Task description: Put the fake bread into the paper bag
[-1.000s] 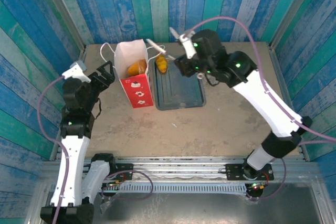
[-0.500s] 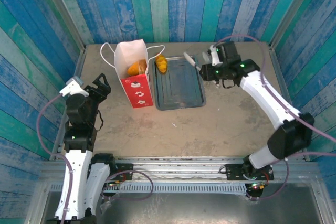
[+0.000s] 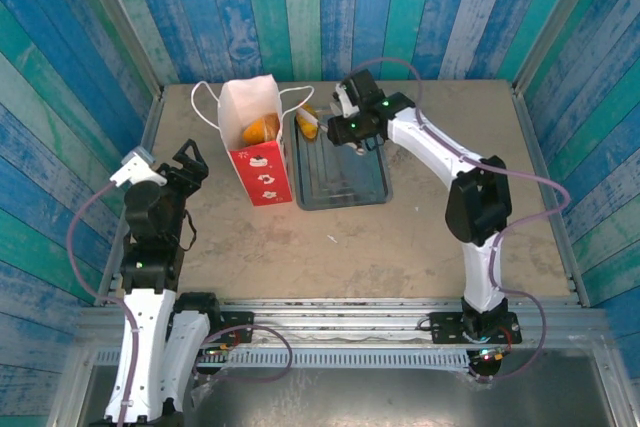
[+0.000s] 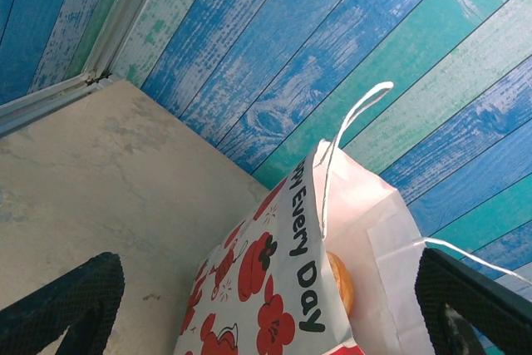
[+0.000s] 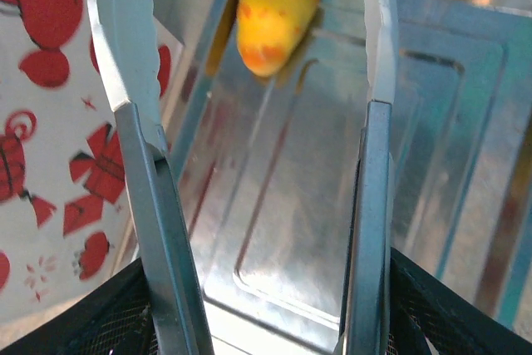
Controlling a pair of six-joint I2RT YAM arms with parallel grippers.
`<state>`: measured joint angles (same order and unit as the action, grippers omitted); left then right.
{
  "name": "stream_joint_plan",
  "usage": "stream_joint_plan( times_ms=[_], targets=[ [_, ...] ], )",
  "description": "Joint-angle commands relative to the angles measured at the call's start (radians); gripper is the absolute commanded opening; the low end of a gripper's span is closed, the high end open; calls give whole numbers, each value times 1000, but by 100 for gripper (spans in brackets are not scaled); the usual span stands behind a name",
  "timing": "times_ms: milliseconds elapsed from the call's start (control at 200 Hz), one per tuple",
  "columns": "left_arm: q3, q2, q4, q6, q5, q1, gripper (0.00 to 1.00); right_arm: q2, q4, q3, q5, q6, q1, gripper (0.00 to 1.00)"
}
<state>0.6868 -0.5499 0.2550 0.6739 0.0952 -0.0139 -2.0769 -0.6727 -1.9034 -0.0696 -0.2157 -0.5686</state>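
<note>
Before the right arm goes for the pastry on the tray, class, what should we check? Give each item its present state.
1. Right gripper open: ok, its fingers stand well apart in the right wrist view.
2. Pastry lined up: ok, it lies ahead between the two fingers and is not gripped.
3. Clearance to the tray wall: cannot tell; the pastry sits in the corner next to the bag.
4. Bag upright with its mouth open: ok.
5. Left gripper out of the way: ok, it is open and apart from the bag.
6. Room in the bag: cannot tell; bread already lies inside.
</note>
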Motion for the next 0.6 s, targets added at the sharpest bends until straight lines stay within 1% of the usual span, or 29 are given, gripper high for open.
stream_joint_plan(
  times_ms=[0,165,311,596],
  targets=[
    [7,-4,4,-13,-8,-4,94,-82,-60,-111,55,8,0,66],
    [-12,8,-7,-13,-10,-5,94,-187,-109,-239,96,28,-11,66],
    [-17,-3,-14,-20,-26,-5,94,-239,-106,-288,121,44,-17,66],
    [-18,-22,-22,-30,-36,-4,94,-321,-121,-362,72,49,-24,65]
  ],
)
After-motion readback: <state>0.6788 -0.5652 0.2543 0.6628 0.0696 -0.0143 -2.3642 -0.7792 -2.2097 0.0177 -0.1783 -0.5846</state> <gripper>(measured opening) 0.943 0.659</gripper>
